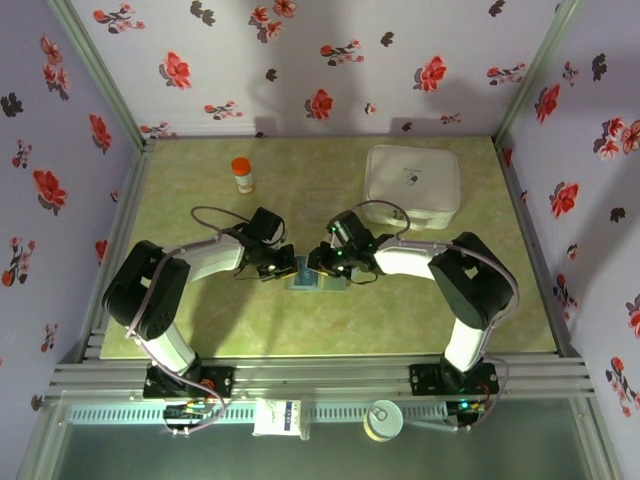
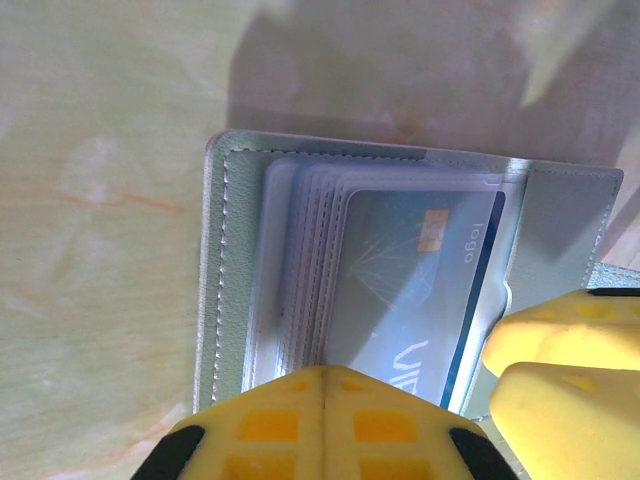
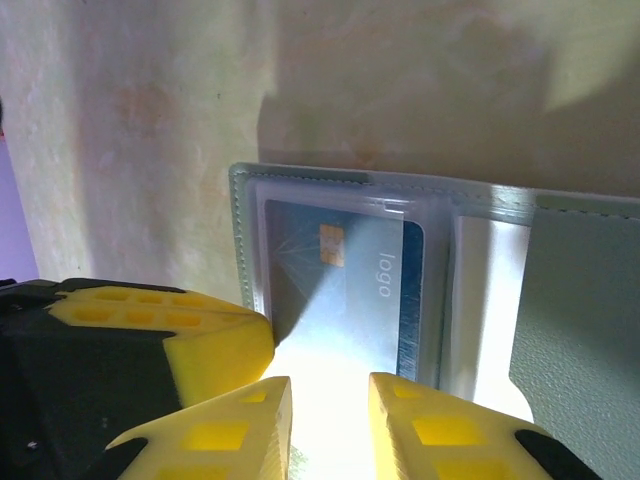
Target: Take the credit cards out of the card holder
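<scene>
The grey-blue card holder (image 1: 318,277) lies open on the table between my two grippers. Its stitched panel (image 2: 216,270) carries a stack of clear sleeves (image 2: 290,280), and a blue credit card (image 2: 400,270) with a gold chip sits in the top sleeve. My left gripper (image 2: 325,375) is shut, its joined tips resting on the near edge of the sleeves. My right gripper (image 3: 330,400) hovers over the same card (image 3: 345,290) with its fingers a small gap apart and nothing gripped between them. Glare hides the card's near end.
A white square box (image 1: 412,185) stands at the back right and a small orange-capped bottle (image 1: 243,175) at the back left. Floral walls close in the table on three sides. The left gripper's yellow finger (image 3: 170,335) sits close beside my right fingers.
</scene>
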`<state>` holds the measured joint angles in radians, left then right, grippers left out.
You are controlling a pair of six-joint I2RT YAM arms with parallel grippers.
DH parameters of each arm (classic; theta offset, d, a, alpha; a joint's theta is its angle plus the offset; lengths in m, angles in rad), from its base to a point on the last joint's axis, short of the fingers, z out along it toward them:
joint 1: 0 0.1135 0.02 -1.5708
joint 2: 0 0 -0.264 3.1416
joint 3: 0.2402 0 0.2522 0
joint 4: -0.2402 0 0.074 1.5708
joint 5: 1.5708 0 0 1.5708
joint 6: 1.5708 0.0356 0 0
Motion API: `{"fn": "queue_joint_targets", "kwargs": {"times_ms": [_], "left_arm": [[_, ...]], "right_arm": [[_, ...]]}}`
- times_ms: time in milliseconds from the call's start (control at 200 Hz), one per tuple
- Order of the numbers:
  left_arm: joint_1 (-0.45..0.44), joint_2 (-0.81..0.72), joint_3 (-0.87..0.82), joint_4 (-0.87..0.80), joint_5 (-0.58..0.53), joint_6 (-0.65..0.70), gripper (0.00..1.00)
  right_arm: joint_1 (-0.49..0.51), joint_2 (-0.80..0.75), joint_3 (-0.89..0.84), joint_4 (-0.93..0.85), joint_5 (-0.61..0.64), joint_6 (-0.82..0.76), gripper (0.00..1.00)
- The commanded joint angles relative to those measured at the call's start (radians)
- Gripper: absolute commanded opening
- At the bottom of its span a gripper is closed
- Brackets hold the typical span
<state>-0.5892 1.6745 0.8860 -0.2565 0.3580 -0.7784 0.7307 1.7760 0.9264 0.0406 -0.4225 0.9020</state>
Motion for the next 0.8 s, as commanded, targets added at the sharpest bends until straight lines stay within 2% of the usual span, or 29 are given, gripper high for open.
{"fn": "queue_joint_targets", "kwargs": {"times_ms": [0,500,795], "left_arm": [[0.004,0.013,0.013,-0.032,-0.021,0.017,0.03],[0.008,0.001,0.014,-0.036,-0.018,0.013,0.04],[0.011,-0.055,0.018,-0.046,-0.033,0.015,0.10]], "right_arm": [[-0.007,0.020,-0.006,0.000,-0.010,0.010,0.27],[-0.007,0.025,0.015,-0.106,0.054,-0.034,0.24],[-0.007,-0.025,-0.011,-0.042,0.038,-0.025,0.26]]}}
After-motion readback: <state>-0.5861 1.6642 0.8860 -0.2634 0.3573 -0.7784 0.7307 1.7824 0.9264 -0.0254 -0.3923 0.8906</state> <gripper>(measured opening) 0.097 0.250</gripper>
